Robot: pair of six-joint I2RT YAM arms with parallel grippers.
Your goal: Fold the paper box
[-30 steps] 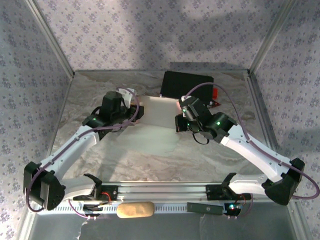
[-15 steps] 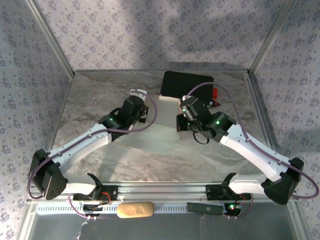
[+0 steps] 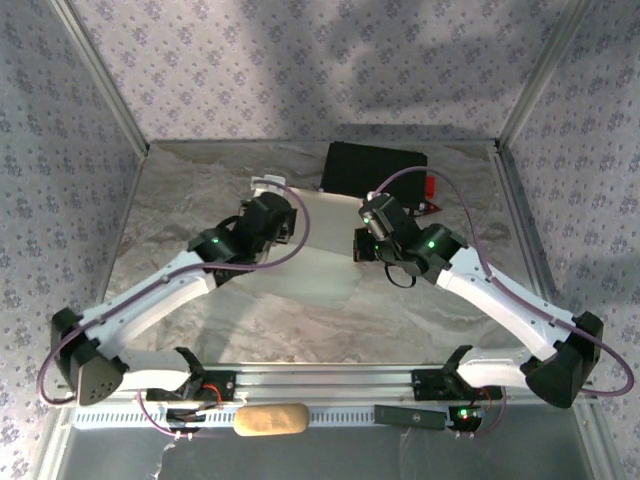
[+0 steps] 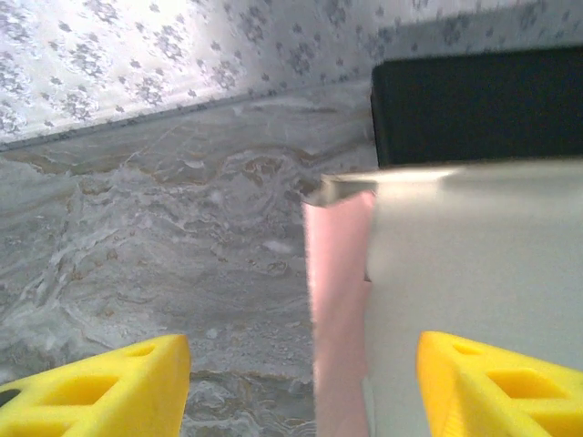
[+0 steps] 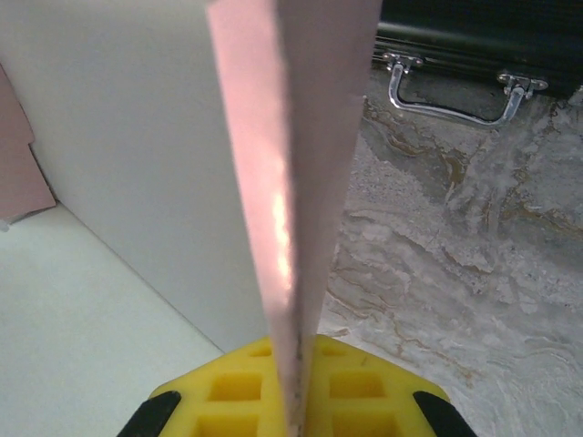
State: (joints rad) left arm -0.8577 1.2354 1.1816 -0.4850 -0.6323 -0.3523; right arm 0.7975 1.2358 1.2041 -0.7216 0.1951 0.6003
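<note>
While the arms (image 3: 150, 298) hide much of the paper box (image 3: 325, 255), the right gripper (image 5: 296, 396) pinches its upright pink flap (image 5: 290, 164); the left gripper (image 4: 301, 387) gapes open, facing the box's left edge.

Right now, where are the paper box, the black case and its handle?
paper box (image 3: 325, 262), top view, flat white panel.
black case (image 3: 372, 168), top view, lid.
handle (image 5: 446, 112), right wrist view, silver bar.

We see yellow left fingers (image 4: 100, 382) either side of a white box (image 4: 474, 273) with a pink flap (image 4: 337, 300). Beyond them lie a grey marbled table (image 4: 182, 228), a black case (image 4: 474, 105) and a pale wall (image 4: 137, 55) with grey floral print. Between the yellow right fingers (image 5: 364, 387) we see pink, and past them a silver handle (image 5: 446, 86).
</note>
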